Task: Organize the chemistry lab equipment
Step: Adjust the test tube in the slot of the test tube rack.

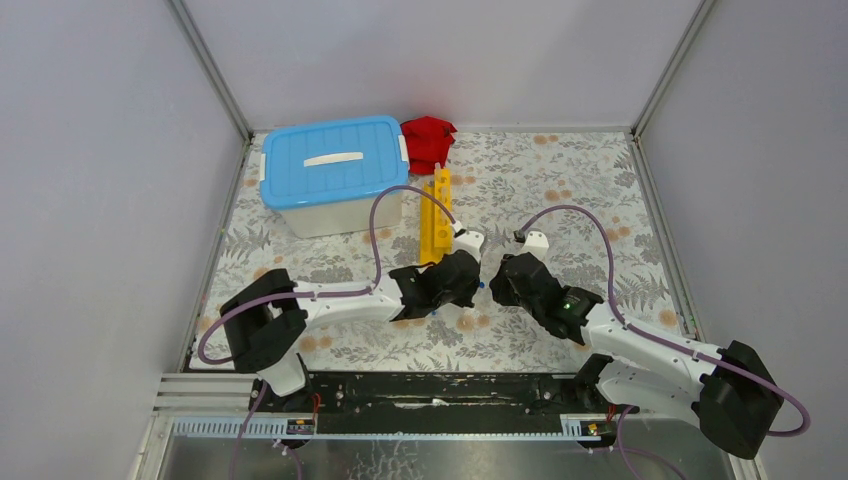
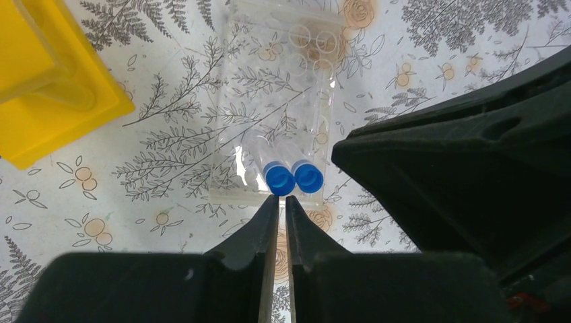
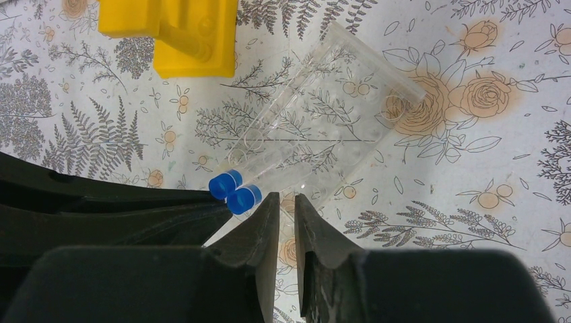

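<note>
Far-left corner of the table (image 1: 560,200): the white blue-lidded tub (image 1: 333,172), lid on. Just right of it, against the far edge, a red cloth (image 1: 428,140). Towards the middle, the long yellow holed rack (image 1: 437,215), laid lengthwise from far to near, its near end close to where the two arms meet.

Then the left gripper (image 2: 283,199): clenched, nothing between the fingers, tips aimed at two capped tube ends and stopping just short of them. Ahead of it, a pair of small clear blue-capped tubes (image 2: 293,176), side by side, lodged in the near end of the clear tube holder (image 2: 269,87). Holder lying about mid-table, just right of the rack's near end, its other holes seemingly vacant.

Rightmost, the right gripper (image 3: 283,196): jaws drawn close with a thin slit between, tips at the holder's edge beside the caps. Pinching the clear wall or only resting by it: cannot tell.

Judged step: loading tubes into the holder, two in, with the right arm probably bracing it. Another blue cap in sight on the table, just to the near side of the left gripper.

Next move, likely: draw the left tips straight back without knocking the caps, then fetch another tube or stand the holder upright. Calls for a light touch; looks light and apt to slide on the table.
</note>
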